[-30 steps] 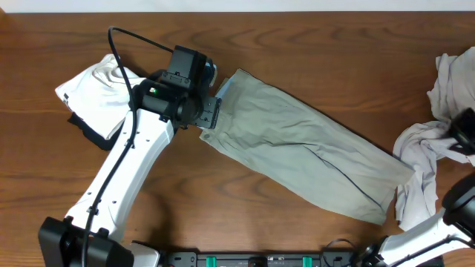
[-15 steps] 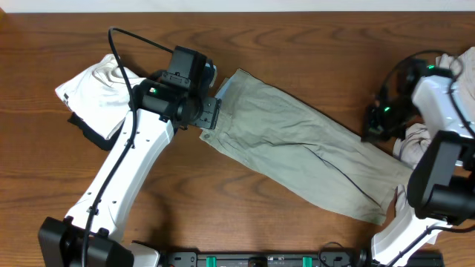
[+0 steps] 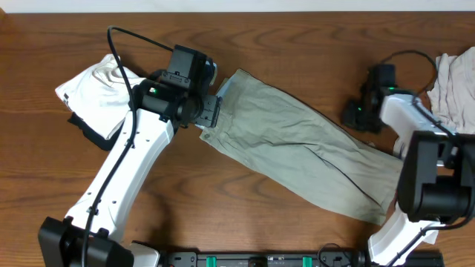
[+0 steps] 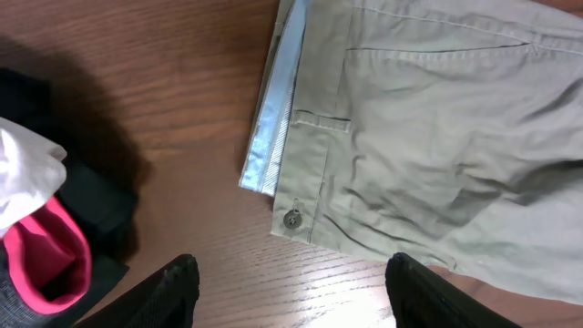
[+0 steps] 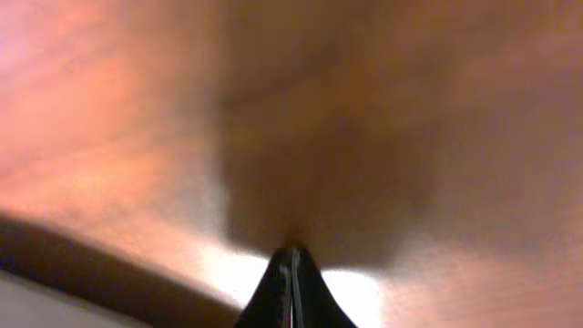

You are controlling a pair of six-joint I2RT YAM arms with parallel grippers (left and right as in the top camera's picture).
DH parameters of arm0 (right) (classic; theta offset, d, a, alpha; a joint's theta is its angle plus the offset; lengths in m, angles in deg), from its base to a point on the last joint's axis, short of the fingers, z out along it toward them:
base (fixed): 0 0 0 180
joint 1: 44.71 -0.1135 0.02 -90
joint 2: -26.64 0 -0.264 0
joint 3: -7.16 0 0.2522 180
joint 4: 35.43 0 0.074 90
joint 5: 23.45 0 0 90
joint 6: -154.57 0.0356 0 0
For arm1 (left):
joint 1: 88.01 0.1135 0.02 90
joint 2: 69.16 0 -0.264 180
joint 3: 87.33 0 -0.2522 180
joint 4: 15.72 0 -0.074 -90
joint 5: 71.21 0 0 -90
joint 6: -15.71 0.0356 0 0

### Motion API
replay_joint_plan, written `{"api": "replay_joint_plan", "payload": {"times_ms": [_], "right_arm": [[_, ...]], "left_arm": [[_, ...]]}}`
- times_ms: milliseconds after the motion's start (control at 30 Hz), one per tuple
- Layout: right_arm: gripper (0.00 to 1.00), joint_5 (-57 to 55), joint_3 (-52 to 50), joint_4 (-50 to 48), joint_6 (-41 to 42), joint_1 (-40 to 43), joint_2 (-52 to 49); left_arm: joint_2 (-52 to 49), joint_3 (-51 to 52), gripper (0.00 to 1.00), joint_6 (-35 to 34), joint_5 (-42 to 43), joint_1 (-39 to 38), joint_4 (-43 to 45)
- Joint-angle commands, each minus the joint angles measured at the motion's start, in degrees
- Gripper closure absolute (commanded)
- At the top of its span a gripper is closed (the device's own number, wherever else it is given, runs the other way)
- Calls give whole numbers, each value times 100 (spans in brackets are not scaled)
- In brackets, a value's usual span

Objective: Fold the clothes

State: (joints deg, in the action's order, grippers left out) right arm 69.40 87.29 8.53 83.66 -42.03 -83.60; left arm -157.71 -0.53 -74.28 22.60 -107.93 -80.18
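The grey-green khaki shorts (image 3: 304,152) lie folded lengthwise, running diagonally from upper left to lower right. Their pale blue inner waistband (image 4: 273,118) and button (image 4: 291,219) show in the left wrist view. My left gripper (image 3: 210,113) hovers at the waistband end, open and empty (image 4: 291,292), over bare wood. My right gripper (image 3: 355,117) is shut and empty (image 5: 293,264), close over the wood just off the shorts' upper right edge. A white garment (image 3: 93,89) lies on a black-and-red one (image 4: 55,264) at the left. Off-white clothes (image 3: 454,78) are piled at the right.
The wooden table (image 3: 312,52) shows bare along the back and the front left. The left arm (image 3: 119,185) crosses the front left. The right arm's base (image 3: 434,185) stands at the front edge, right of centre.
My right arm has swung in from the right edge over the table, and its gripper now sits left of the off-white pile near the shorts. The left arm and the shorts have not moved.
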Motion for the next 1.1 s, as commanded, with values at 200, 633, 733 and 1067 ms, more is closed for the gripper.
{"api": "replay_joint_plan", "payload": {"times_ms": [200,633,733,1067], "right_arm": [[94,-133,254,-1093,249,-457,-85],[31,662,2052,3268,-1510,636,468],[34,1331,2017,3580,-1513,868,463],[78,1685,763,3493,-1867,70,459]], "left_arm": [[59,-72,32,35,-90,35,-20],[59,-72,19,37,-90,35,0],[57,-72,19,35,-85,35,138],[57,-72,19,35,-87,35,107]]}}
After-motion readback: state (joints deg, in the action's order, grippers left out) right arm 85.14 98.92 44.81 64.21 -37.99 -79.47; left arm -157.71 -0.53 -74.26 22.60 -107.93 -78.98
